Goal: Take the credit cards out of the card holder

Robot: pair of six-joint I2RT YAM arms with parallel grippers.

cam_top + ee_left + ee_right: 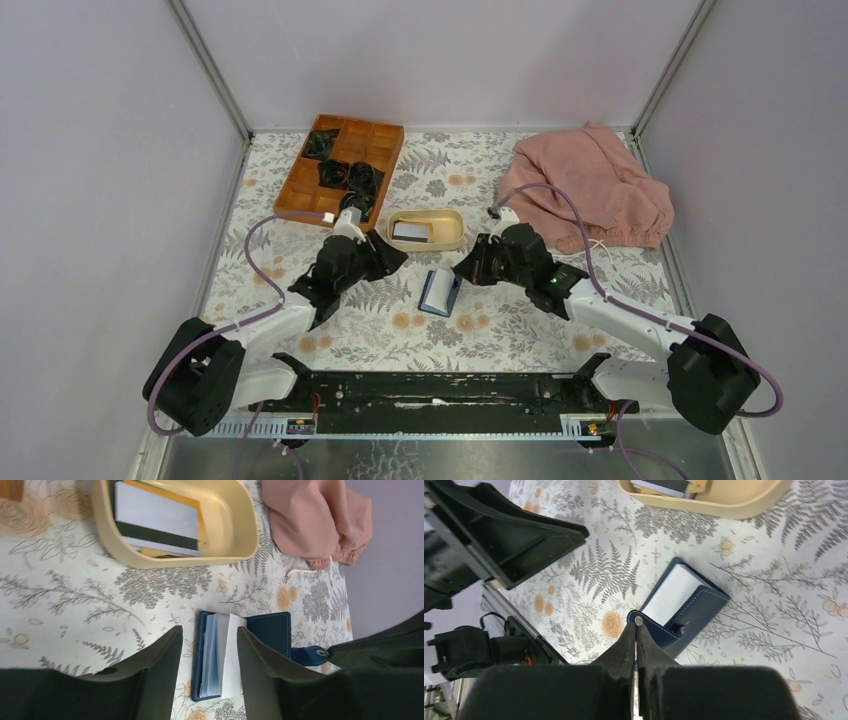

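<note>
Covering the workspace, the fern-print table [520,335] carries a pink cloth [590,185], a wooden compartment tray [383,133] and a beige dish [452,232] containing several credit cards [412,233]. The card holder [438,292] lies open just on the arms' side of the dish, between the two grippers.

Right gripper [638,625]: fingers together, clamped on the snap tab [311,655], pulling the cover open.

Left gripper [209,632]: fingers apart, poised over the pockets and straddling their pale leaves [232,655].

The step in hand appears to be opening the holder further by its tab. Then lower the left fingers onto a card's exposed edge alone, avoiding the pocket leaf. Close, then pull along the pocket mouth with the tab held down, lest the case lift.
</note>
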